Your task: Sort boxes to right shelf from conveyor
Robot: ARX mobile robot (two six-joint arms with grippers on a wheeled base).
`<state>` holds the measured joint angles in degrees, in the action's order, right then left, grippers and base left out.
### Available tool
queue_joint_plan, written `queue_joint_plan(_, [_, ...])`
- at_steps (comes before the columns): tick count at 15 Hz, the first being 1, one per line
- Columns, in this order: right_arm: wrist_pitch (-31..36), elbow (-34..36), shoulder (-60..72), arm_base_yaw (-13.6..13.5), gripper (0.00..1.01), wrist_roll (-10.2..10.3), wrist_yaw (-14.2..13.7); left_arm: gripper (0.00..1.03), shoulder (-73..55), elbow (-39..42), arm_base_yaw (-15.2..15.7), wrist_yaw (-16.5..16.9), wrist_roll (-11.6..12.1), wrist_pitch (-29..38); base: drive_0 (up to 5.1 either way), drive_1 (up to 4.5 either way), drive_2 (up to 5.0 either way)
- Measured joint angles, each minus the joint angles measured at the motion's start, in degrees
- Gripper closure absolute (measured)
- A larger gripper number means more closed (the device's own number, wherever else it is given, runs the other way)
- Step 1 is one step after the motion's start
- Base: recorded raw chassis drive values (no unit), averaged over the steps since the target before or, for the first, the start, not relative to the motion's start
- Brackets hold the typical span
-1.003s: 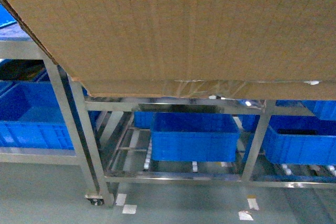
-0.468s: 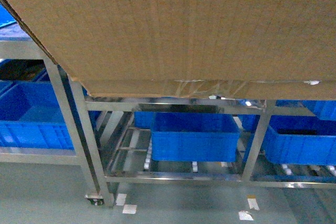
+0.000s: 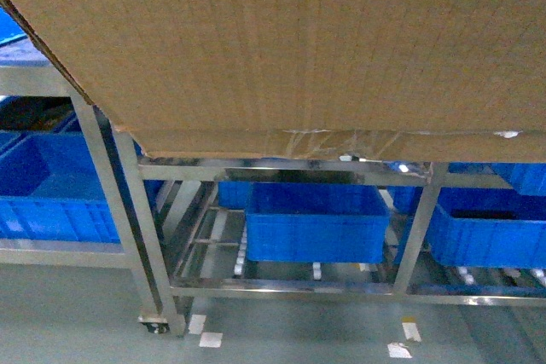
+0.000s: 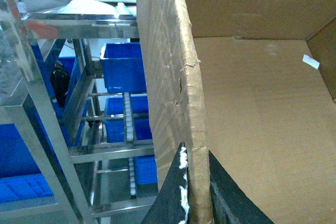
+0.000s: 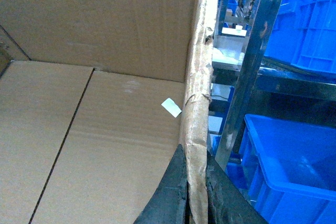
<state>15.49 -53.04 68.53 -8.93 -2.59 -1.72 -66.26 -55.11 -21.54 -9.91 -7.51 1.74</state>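
One large brown corrugated cardboard box (image 3: 299, 40), open-topped and empty, hangs high and near, before the shiny stainless-steel roller shelf (image 3: 145, 236); it looks light but floppy, so opposite side walls are the sound hold. Left tool (image 4: 195, 192) and right tool (image 5: 195, 192) each pinch a ragged wall edge. At least four blue plastic bins (image 3: 316, 223) sit on the lower tiers.

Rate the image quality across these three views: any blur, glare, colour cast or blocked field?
Head view: the cardboard box fills the upper half, soft and slightly grainy, with a dim bluish cast over the steel rack and blue bins. Left wrist view: bright glare on the rack's top rail; the box wall is sharp. Right wrist view: evenly lit, the near box edge is slightly soft.
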Motion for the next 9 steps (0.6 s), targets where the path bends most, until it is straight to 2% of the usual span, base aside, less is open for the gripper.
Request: queue_joint_plan(9, [0.0,0.0,0.0,0.0,0.98,0.0,0.0,1.01,0.1,0.0,0.0,0.0,0.0,0.0,-1.4,-1.43,-1.4])
